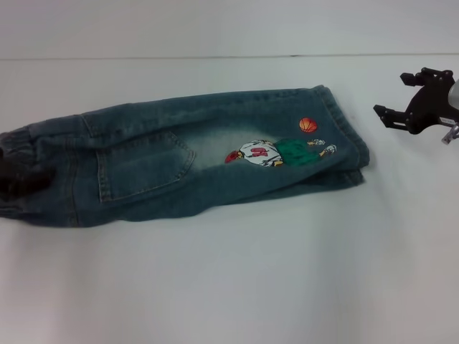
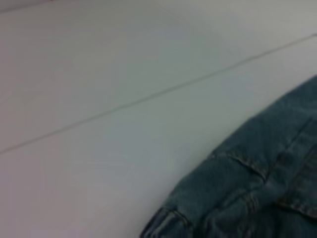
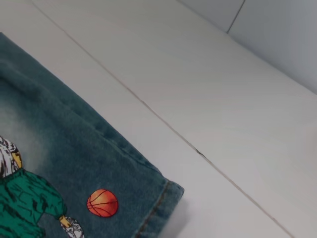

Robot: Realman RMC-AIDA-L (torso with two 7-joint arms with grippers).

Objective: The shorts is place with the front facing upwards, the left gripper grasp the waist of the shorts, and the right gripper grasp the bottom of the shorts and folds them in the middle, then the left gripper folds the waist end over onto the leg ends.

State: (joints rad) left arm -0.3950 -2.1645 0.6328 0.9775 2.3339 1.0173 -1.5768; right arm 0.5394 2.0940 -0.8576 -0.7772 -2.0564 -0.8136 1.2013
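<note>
The denim shorts [image 1: 179, 161] lie flat on the white table, doubled lengthwise, pocket and basketball-player patch [image 1: 276, 152] facing up. The ruched waist of the shorts [image 1: 21, 172] is at the far left edge of the head view. The bottom of the shorts [image 1: 344, 129], its stitched leg hems stacked, points right. My right gripper [image 1: 393, 94] hovers open to the right of the hems, apart from the cloth. The right wrist view shows the hem corner [image 3: 158, 208] and the orange ball [image 3: 102, 203]. The left wrist view shows only a denim edge [image 2: 257, 183]. My left gripper is at the far left edge of the head view, by the waist.
The white table [image 1: 229, 287] stretches bare in front of the shorts and behind them. A thin seam line [image 1: 215, 57] runs across the back where two parts of the table top meet.
</note>
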